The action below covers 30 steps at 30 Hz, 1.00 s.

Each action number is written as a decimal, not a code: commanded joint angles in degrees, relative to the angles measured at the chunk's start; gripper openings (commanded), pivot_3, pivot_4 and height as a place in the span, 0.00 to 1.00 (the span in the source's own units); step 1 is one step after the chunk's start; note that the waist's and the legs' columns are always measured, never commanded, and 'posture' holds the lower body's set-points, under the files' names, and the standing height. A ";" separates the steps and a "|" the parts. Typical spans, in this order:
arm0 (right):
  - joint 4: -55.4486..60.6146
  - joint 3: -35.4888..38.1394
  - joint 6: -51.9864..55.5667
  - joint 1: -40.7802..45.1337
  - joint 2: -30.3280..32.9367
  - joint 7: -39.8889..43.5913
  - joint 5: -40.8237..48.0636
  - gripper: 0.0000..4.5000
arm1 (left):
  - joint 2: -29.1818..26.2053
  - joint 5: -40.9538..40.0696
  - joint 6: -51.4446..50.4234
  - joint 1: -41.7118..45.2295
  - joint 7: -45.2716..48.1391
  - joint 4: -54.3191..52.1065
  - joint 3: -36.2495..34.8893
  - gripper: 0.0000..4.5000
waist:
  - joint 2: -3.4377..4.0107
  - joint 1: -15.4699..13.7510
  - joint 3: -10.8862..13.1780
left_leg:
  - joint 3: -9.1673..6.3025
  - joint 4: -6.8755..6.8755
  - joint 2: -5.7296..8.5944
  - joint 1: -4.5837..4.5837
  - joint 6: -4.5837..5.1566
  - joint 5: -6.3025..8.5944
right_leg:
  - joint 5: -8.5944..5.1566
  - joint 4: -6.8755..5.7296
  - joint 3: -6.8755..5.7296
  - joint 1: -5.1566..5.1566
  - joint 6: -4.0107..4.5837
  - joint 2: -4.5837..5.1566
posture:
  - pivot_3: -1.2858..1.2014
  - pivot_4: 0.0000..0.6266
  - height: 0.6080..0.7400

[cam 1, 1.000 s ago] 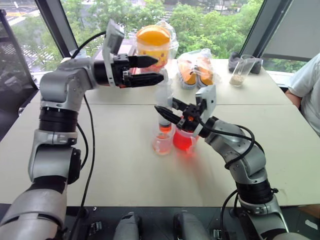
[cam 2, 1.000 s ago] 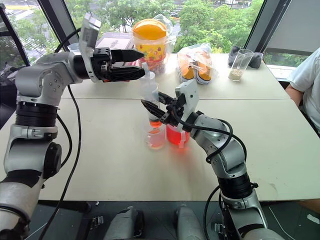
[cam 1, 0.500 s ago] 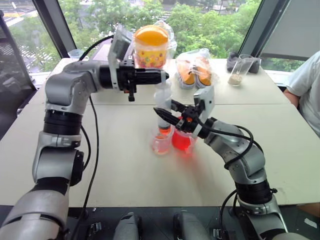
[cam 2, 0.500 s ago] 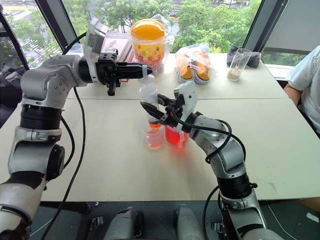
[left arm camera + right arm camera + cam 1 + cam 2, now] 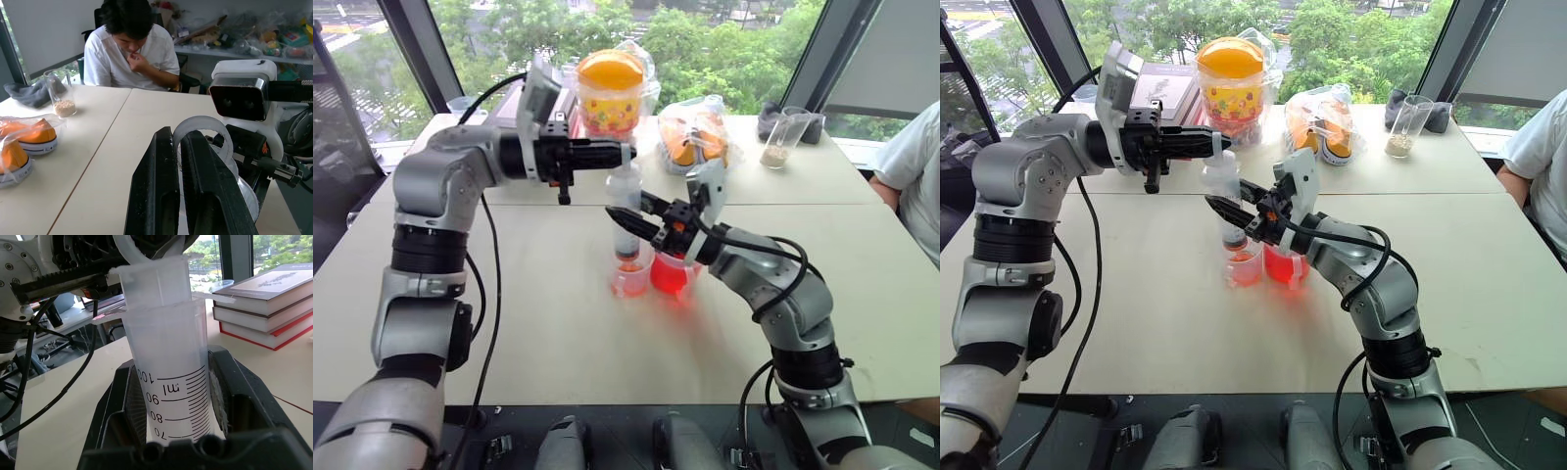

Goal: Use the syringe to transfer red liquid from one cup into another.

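— Two pincers are on the syringe [image 5: 626,211] now, is that new?

— Yes. A second ago the left pincer [image 5: 625,153] stood wide, level with the plunger top but off it. It has since closed right down; in the left wrist view its two black fingers [image 5: 161,196] are nearly together, with the white ring of the plunger [image 5: 198,139] just past their tips. I read that as a pinch on the plunger head.

— And the right pincer [image 5: 628,216]?

— Unchanged: shut on the syringe barrel, holding it upright. The right wrist view shows the printed graduation marks between its two pads [image 5: 132,401], both pressed against the clear wall.

— Where does the tip sit?

— Straight below the right pincer, down inside the smaller cup [image 5: 630,279], which shows a faint orange tint low down. The red cup [image 5: 672,275] with the red liquid [image 5: 670,279] stands just beside it, under the right wrist, touching or nearly touching the smaller cup; I cannot tell which. Both stand on the desk [image 5: 558,323].

— So what does the closing mean for the task?

— My judgement: the draw from the red cup seems done, and with the tip already in the receiving cup the left pincer is set to press the plunger down and empty the syringe. How much red is in the barrel I cannot tell; only some orange-red shows near the tip.

— Any risk?

— Pushing off-axis could tilt the barrel in the right pincer or tip the light cup.
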<state>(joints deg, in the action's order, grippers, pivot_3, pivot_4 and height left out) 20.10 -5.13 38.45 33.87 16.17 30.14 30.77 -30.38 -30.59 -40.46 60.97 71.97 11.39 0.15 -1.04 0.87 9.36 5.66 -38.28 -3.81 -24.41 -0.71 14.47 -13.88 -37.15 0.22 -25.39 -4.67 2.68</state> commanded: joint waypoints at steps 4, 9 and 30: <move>3.22 5.25 -2.29 5.72 0.03 -1.58 2.10 0.31 | 1.08 -0.42 -0.71 -3.32 2.09 -4.31 4.50 0.01 | 0.00 -0.04 0.00 | 0.00 0.00 0.00 -0.01 0.00 0.00 | 0.00 0.01 0.00 0.00 0.00 0.00 | 0.52 0.24 1.00; 3.16 5.27 -2.03 5.82 0.26 -1.66 2.37 0.31 | 0.68 -1.06 -1.45 -3.21 1.42 -4.66 3.79 0.01 | 0.00 -0.03 0.00 | 0.00 0.00 0.00 0.00 0.00 0.00 | 0.00 0.01 0.00 0.00 0.00 0.00 | 0.52 0.24 1.00; 2.71 4.67 -0.70 3.33 0.92 -0.88 3.42 0.31 | -9.41 -8.04 -7.74 -5.27 -1.38 -5.77 -7.44 0.99 | 0.00 0.02 0.00 | 0.00 0.01 -0.01 -0.01 0.00 0.00 | 0.00 0.01 0.00 -0.01 0.00 0.00 | 0.52 0.24 1.00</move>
<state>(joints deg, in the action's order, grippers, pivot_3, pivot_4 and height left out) 20.04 -2.52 37.42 34.71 16.95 29.53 32.36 -39.11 -36.26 -47.53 55.32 71.00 8.30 -4.67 -1.04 0.89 9.36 5.66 -38.27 -3.82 -24.42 -0.71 14.47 -13.88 -37.13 0.22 -25.39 -4.67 2.69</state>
